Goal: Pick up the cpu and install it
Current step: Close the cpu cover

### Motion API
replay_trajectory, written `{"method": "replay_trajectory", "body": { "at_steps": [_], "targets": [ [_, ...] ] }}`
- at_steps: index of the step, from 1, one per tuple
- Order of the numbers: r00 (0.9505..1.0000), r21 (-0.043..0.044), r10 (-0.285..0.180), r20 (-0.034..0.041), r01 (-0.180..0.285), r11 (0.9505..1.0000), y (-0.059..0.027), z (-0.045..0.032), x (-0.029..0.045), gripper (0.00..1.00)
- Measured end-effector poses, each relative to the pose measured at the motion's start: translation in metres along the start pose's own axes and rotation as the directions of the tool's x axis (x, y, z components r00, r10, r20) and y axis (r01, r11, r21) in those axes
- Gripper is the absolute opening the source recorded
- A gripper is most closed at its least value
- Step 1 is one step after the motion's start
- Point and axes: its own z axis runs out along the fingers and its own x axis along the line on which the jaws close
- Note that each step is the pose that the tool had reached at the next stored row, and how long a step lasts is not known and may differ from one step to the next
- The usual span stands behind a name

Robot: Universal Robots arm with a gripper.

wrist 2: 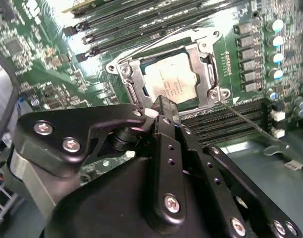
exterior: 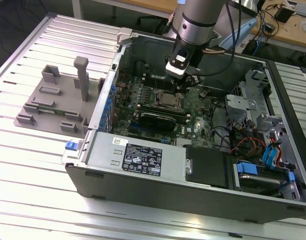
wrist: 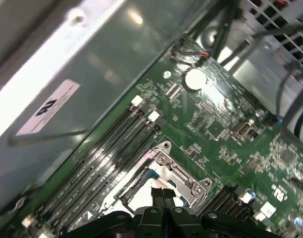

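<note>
CPU, flat square chip with silver metal top [wrist 2: 170, 83] | lies inside metal-edged socket frame [wrist 2: 127, 79], mid green motherboard [wrist 2: 62, 59] | black end effector [wrist 2: 162, 105] closed on nothing, at chip's edge, contact unclear | step judged: seating | thin lever wire [wrist 2: 245, 121] unlatched; any move calls for light, straight travel clear of it.

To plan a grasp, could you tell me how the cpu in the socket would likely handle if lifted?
The cpu is a thin flat metal-topped square, so probably stiff and light. Its smooth shiny top may be slippery. Lying recessed inside the socket frame, its edges look hard to reach.
</note>
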Motion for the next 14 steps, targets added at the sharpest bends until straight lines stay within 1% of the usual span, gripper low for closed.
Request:
{"method": "replay_trajectory", "body": {
  "at_steps": [2, 4, 5, 7, 8, 10, 11, 13, 14],
  "targets": [
    [0.9982, -0.0021, -0.06, -0.0002, 0.06, 0.9982, 0.0, 0.0002, 0.0, 0.11],
    [0.9948, -0.0034, -0.102, -0.0004, 0.102, 0.9948, 0.0, 0.0003, 0.0, 0.11],
    [0.9927, -0.0041, -0.121, -0.0004, 0.121, 0.9927, 0.0, 0.0003, 0.0, 0.11],
    [0.9866, -0.0056, -0.163, -0.0003, 0.163, 0.9866, 0.0, 0.0005, 0.0, 0.11],
    [0.9812, -0.0066, -0.193, -0.0003, 0.193, 0.9811, 0.0, 0.0005, 0.0, 0.11],
    [0.973, -0.0079, -0.231, -0.0003, 0.231, 0.9729, 0.0, 0.0006, 0.0, 0.11],
    [0.9636, -0.0092, -0.267, -0.0001, 0.267, 0.9636, 0.0, 0.0007, 0.0, 0.11],
    [0.9462, -0.0112, -0.324, 0.0001, 0.324, 0.9461, 0.0, 0.0009, 0.0, 0.11],
    [0.9401, -0.0118, -0.341, 0.0003, 0.341, 0.94, 0.0, 0.001, 0.0, 0.11]
  ]
}}
